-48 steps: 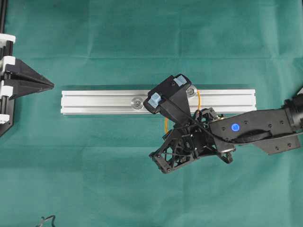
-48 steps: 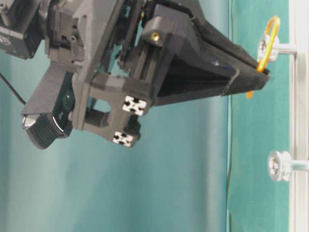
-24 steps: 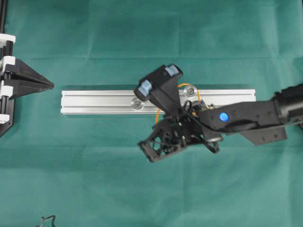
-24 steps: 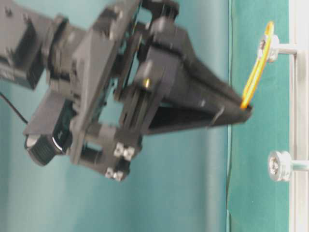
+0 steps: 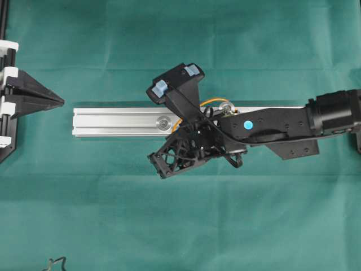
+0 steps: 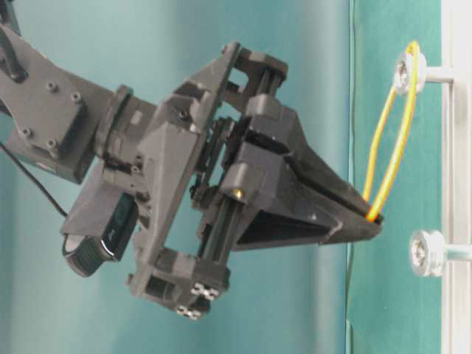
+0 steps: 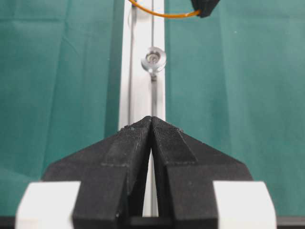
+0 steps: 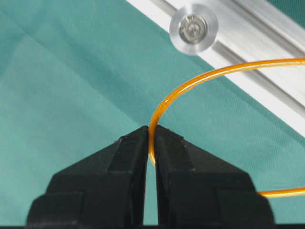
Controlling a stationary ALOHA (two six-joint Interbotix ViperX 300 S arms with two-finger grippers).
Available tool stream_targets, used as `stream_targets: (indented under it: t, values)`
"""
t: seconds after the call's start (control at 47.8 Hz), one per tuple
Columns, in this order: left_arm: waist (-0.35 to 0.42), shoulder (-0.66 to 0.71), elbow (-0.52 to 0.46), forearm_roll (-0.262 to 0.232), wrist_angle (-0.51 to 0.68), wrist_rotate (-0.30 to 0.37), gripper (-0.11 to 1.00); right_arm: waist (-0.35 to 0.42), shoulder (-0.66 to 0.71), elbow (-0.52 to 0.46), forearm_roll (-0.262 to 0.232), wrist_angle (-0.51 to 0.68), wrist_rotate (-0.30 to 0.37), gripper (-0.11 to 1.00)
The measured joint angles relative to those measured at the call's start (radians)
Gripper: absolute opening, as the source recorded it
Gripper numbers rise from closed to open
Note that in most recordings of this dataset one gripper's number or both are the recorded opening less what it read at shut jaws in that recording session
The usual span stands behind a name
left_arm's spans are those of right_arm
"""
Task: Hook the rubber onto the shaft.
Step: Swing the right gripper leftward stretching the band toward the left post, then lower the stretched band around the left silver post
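Over the last second my right gripper [image 6: 372,221], clenched on the rubber [image 6: 391,158], has stretched it from the far shaft [image 6: 408,70] toward the near shaft [image 6: 425,253]. Not hooked there yet, I judge; my left gripper [image 7: 151,125] sits closed, empty.

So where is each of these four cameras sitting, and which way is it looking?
Overhead: above the table, looking straight down on the rail, the right arm and the parked left gripper.
Table-level: low and sideways on, watching the right gripper stretch the rubber band from the hooked shaft.
Left wrist: on the left arm, looking along the rail past its own shut fingers.
Right wrist: behind the right fingers pinching the band, the free shaft ahead.
Shared: that free shaft shows in both wrist views.
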Motion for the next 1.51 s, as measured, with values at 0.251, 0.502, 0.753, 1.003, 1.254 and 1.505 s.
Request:
stream_targets:
  t: [0.251,0.502,0.753,1.003,1.254,1.505]
  values:
    - [0.0,0.0,0.0,0.0,0.0,0.0,0.0,-0.021,0.026,-0.023,-0.02,-0.023,0.0,0.07]
    - [0.0,0.0,0.0,0.0,0.0,0.0,0.0,-0.04,0.06,-0.044,-0.028,-0.057,0.0,0.07]
    - [0.0,0.0,0.0,0.0,0.0,0.0,0.0,-0.048,0.08,-0.052,-0.028,-0.078,0.0,0.07]
    - [0.0,0.0,0.0,0.0,0.0,0.0,0.0,-0.064,0.095,-0.055,-0.029,-0.106,0.0,0.07]
    - [0.0,0.0,0.0,0.0,0.0,0.0,0.0,-0.071,0.107,-0.055,-0.029,-0.126,0.0,0.07]
    - [0.0,0.0,0.0,0.0,0.0,0.0,0.0,-0.078,0.118,-0.055,-0.029,-0.137,0.0,0.07]
